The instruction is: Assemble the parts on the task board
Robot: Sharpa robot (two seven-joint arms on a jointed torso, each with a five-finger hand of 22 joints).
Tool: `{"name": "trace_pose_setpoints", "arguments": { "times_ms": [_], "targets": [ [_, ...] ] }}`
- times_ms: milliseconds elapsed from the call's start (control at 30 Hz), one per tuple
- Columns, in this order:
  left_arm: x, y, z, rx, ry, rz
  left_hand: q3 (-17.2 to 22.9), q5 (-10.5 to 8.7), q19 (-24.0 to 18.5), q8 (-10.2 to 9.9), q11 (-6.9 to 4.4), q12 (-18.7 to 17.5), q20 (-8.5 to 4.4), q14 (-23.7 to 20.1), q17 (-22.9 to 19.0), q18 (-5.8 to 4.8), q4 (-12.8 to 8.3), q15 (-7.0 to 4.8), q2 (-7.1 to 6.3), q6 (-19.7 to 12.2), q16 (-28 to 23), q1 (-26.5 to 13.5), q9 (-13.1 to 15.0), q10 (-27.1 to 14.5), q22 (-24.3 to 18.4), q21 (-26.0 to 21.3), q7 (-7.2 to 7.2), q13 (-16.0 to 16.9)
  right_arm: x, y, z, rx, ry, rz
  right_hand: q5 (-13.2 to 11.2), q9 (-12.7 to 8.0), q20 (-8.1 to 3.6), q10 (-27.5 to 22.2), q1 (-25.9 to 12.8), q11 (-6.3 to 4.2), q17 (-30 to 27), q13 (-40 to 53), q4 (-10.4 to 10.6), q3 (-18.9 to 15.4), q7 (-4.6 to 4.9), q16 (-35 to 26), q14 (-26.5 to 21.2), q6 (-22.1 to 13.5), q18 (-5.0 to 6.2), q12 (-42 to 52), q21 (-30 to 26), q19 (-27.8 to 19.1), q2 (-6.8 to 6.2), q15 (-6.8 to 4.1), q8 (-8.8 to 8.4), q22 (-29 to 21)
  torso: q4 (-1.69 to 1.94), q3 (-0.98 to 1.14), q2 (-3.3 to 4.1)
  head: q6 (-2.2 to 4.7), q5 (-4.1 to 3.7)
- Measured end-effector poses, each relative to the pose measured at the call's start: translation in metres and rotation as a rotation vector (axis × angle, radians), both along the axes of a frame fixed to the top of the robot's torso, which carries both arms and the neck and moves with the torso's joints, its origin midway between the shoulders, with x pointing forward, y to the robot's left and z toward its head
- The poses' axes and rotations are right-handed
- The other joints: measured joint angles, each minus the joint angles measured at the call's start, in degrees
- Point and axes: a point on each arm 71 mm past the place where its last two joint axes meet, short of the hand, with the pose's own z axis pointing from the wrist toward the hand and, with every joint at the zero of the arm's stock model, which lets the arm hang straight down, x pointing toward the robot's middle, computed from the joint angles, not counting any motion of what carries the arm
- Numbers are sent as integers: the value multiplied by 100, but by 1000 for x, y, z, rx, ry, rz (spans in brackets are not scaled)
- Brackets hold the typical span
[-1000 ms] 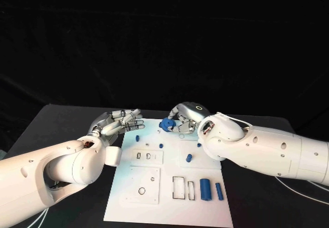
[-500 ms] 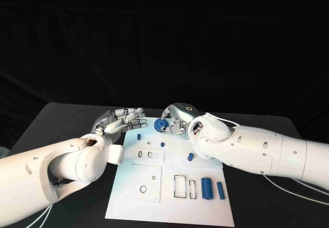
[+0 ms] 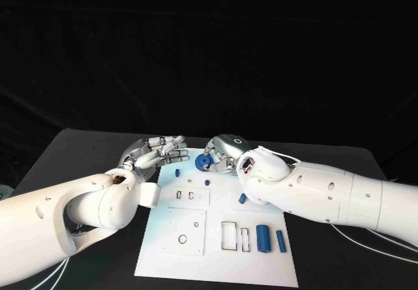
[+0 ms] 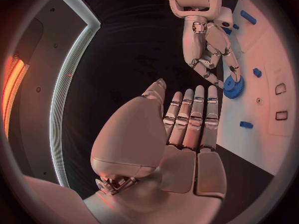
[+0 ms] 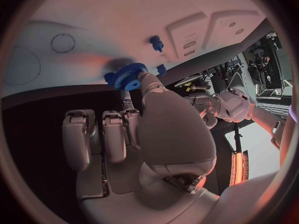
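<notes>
Blue gear (image 3: 204, 160) in right hand (image 3: 225, 151)

Head camera looking down on the task board (image 3: 218, 241), wrist cameras close behind each hand (both sharing the board's far edge)

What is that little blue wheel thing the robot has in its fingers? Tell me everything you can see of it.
It is a small blue gear: a round disc with fine teeth around its rim, looking like matte plastic. The right hand pinches it between its fingertips, at the far end of the white task board, tilted rather than flat. Whether it touches the board cannot be told. The left hand is close beside it, fingers apart, not touching it.
</notes>
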Motion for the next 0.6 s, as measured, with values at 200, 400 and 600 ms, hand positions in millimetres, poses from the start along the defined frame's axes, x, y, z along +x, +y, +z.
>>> {"name": "trace_pose_setpoints", "arguments": {
  "times_ms": [200,400,600],
  "targets": [
    [0,-1,0,-1,1,-3,-14,0,0,0,0,0,0,0,0,0,-14,0,0,0,0,0,0,0,0,22,0,0,1,0,-2,-10,10,-1,-70,0,0,0,-1,0,0,0,16,16,0,0,0,-1,0,-38,-26,0,-1,0,-20,-1,-3,-1,0,-7,10],
    [0,-1,0,-1,1,-4,4,0,0,0,0,0,0,0,0,0,-32,0,0,0,0,0,0,0,5,22,0,0,2,0,-4,-15,13,-4,-388,11,0,-99,-127,93,-1,-1,90,22,115,-3,0,-161,2,-268,-95,0,-123,0,-192,-1,-4,-1,0,-5,11],
    [0,-1,0,-1,2,-5,4,0,0,0,0,0,0,0,0,0,-32,0,0,0,0,0,0,0,5,22,0,0,2,1,-4,-15,14,-4,-640,-27,35,-206,-266,145,-1,-1,185,-60,183,-3,20,-376,1,-371,-124,9,-187,63,-345,-1,-4,-1,0,1,4]
  ]
}}
